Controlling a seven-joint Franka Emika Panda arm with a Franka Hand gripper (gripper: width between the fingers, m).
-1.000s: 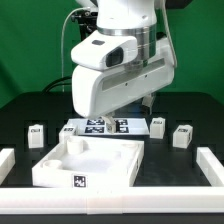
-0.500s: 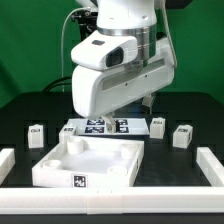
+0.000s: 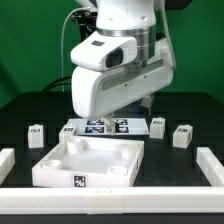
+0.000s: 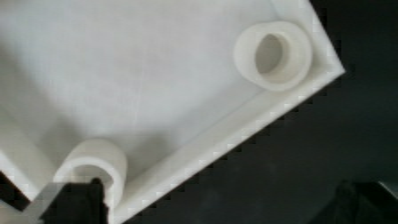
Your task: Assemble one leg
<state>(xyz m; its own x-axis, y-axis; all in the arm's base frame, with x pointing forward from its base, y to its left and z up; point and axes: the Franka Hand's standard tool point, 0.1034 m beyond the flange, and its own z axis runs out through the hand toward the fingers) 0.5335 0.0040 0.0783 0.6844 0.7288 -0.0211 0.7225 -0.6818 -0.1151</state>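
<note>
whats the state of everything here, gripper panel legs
gripper: open, holding nothing, over the panel
white square panel: flat on the table, visible sockets empty
leg at exterior view's left: loose on the table, unattached
legs on either side of the marker board: loose, unattached
leg at exterior view's far right: loose, unattached

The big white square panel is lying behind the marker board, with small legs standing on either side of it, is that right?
Not quite. In the exterior view the white square panel lies in front of the marker board, nearer the camera, not behind it. The small legs do stand on either side, two on the exterior view's left, two on its right.
</note>
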